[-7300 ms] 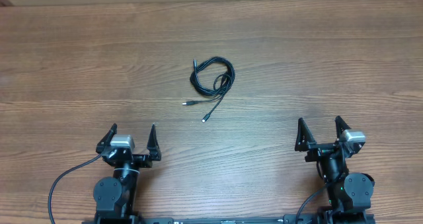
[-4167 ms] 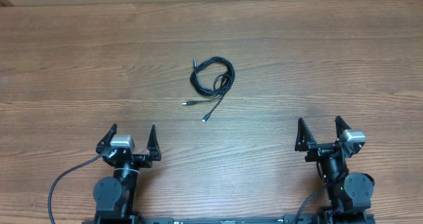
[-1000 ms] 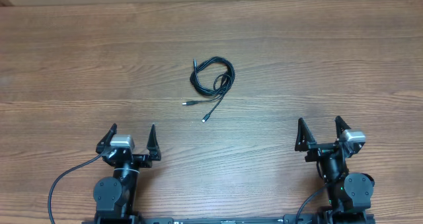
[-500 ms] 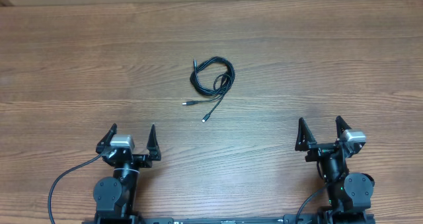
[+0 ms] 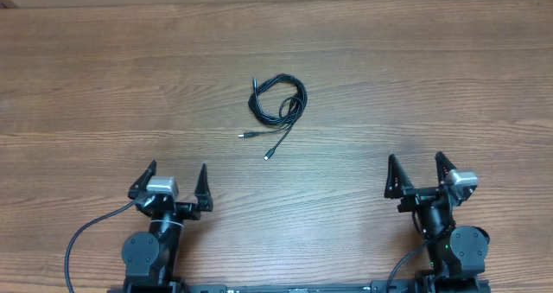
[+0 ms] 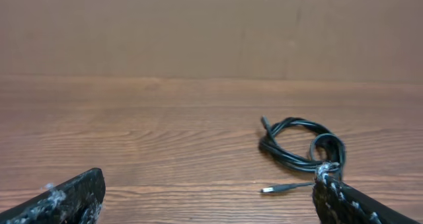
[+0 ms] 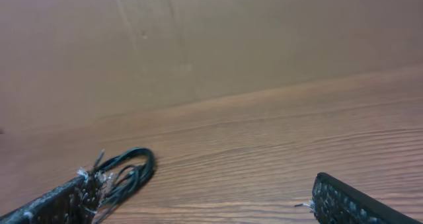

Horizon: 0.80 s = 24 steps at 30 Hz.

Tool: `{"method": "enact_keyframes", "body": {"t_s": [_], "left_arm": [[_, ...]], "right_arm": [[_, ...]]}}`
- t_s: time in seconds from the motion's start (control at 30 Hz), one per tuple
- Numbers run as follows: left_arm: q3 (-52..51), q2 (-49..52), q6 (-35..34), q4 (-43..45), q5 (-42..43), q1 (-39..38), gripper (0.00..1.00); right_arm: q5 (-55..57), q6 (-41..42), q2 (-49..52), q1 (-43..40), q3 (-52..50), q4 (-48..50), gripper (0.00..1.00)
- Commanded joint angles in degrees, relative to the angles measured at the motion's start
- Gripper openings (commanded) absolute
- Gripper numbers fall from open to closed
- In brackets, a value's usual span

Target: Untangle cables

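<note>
The cables lie in one tangled black coil at the middle of the wooden table. Two loose plug ends trail toward me, one silver-tipped, the other nearer. My left gripper stands open at the near left, well short of the coil. My right gripper stands open at the near right, also far from it. In the left wrist view the cables lie ahead to the right, beyond my open left gripper. In the right wrist view the cables lie ahead left of my open right gripper.
A brown cardboard wall rises behind the table's far edge. Thick black arm cables loop beside the left base, and another beside the right base.
Both grippers have shifted very slightly inward at the near edge. The cables have not moved.
</note>
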Motion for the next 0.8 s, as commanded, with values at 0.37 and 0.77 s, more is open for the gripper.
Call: {"method": "enact_keyframes", "body": {"t_s": [0.37,0.77], "left_arm": [[30.3,4.3,1.7,-24.2,7.9,0.0,1.0],[61.2,33.6,4.0,-42.6,26.3,0.0,1.0]], "right_arm": [[-3.0,3.1,0.0,0.2,19.2,-12.8,1.0],[-3.2,3.2,18.6,0.2,41.6,-26.7,1.0]]}}
